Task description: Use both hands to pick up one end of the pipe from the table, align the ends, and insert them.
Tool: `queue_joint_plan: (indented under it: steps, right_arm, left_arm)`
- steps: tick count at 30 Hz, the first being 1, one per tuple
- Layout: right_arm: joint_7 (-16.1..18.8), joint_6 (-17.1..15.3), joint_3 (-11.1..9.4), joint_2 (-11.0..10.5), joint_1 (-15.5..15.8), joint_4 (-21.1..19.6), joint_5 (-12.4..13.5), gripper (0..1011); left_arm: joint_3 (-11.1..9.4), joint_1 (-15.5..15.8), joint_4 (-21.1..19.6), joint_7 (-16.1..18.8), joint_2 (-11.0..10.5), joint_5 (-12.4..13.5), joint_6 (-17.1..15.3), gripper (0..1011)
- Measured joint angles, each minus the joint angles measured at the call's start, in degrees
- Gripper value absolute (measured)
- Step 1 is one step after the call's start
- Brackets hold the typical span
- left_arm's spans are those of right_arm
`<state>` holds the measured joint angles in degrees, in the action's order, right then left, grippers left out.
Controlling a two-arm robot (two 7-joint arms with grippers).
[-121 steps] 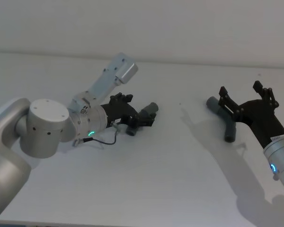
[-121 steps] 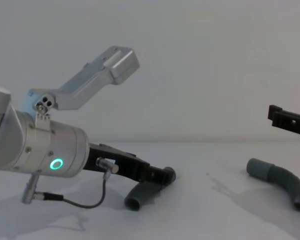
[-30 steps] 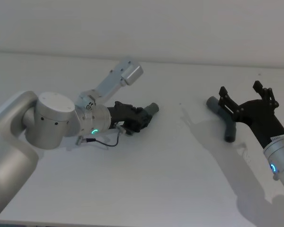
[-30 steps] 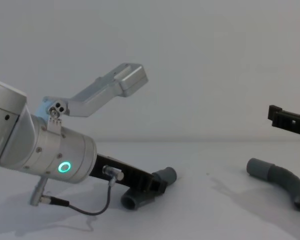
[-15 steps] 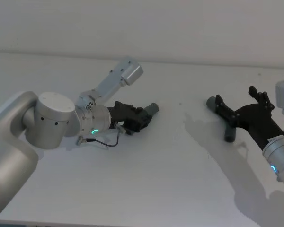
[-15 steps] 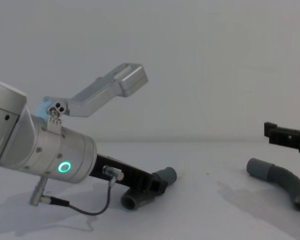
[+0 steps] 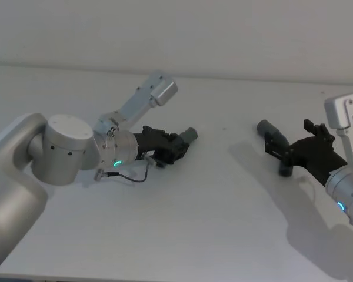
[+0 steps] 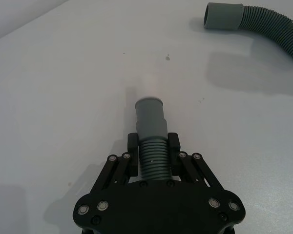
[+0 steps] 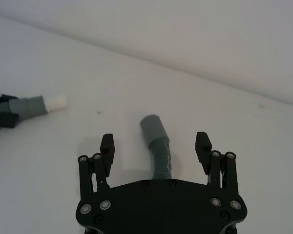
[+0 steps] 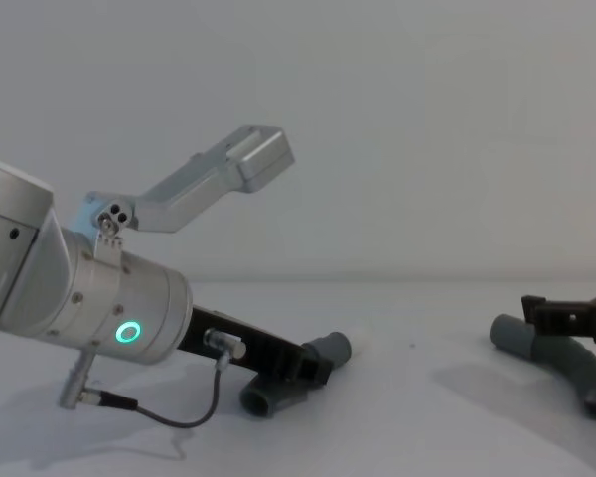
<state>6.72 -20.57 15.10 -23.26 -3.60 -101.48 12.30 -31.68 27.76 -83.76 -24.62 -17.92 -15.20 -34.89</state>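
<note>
The left gripper point(image 8: 153, 146) is clamped on its ribbed pipe piece point(image 8: 150, 114) at the table's point(image 7: 212, 223) left; the right gripper point(image 9: 155, 145) hangs wide open astride the other piece point(image 9: 162, 158); best lowered squarely, then closed just behind the collar point(image 9: 150, 126), not over it.

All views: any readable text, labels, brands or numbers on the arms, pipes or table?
No text can be read anywhere.
The left tool, shut on the left pipe piece, is plain black with bare screws.
The right tool, open by the right pipe piece, has no markings.
The wrist ring is a green light, not a sign or number.
The table is plain white.
</note>
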Motion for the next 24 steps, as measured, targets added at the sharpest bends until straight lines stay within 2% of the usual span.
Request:
queue_joint_plan:
  steps: [11,24]
  right_arm:
    - [0.9,-7.2,-1.8,1.9,-1.7,1.2,2.6,1004]
    - [2.8,-10.2,-2.1,2.8,-4.1,3.7,3.6,1004]
  left_arm:
    - [0.0,0.0,0.0,0.0,0.0,0.0,0.0,343]
    - [0.0,0.0,0.0,0.0,0.0,0.0,0.0,343]
